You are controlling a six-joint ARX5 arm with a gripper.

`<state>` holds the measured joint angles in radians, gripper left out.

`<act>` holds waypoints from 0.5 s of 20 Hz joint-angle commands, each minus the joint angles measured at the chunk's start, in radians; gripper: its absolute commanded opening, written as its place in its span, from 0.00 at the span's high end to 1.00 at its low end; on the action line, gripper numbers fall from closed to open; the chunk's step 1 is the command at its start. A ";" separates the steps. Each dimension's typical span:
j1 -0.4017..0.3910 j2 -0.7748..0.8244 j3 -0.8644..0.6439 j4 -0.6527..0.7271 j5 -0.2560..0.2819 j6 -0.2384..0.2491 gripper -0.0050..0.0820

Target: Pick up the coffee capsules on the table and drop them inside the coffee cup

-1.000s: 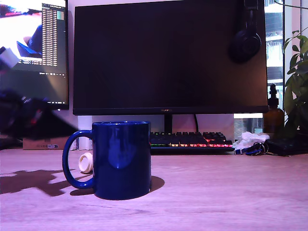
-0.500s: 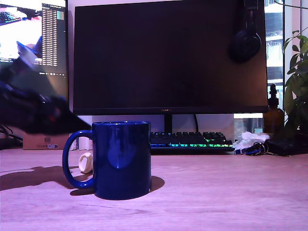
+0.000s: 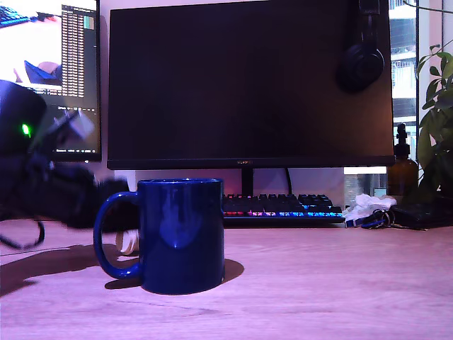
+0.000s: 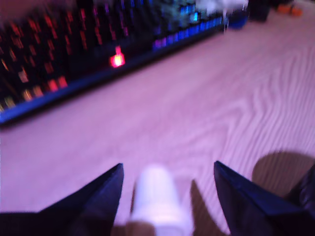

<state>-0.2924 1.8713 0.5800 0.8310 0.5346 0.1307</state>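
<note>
Worktop (image 3: 333, 283) of pale wood grain carried everything in sight. Behind it stood a large dark monitor (image 3: 248, 85), with black headphones (image 3: 361, 60) hung at its upper corner on the exterior view's right, and a second, lit screen (image 3: 53, 71) at the exterior view's left. A backlit keyboard (image 3: 279, 205) lay under the monitor. The robot arm (image 3: 42, 184) reached in low from the exterior view's left, blurred, a green light showing on it. The coffee cup (image 3: 180, 234), glossy dark blue, stood upright near the front, its handle toward the arm. The gripper (image 4: 167, 189) had its jaws spread apart, one dark tip on each side of the cream-white coffee capsule (image 4: 157, 199); whether either tip touched it was too blurred to tell. That capsule lay on the worktop behind the cup's handle, only a pale sliver of it showing in the exterior view.
</note>
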 commanded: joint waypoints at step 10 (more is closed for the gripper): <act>-0.002 0.047 0.004 0.005 -0.058 0.009 0.33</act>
<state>-0.2924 1.8957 0.5800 0.8307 0.4793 0.1345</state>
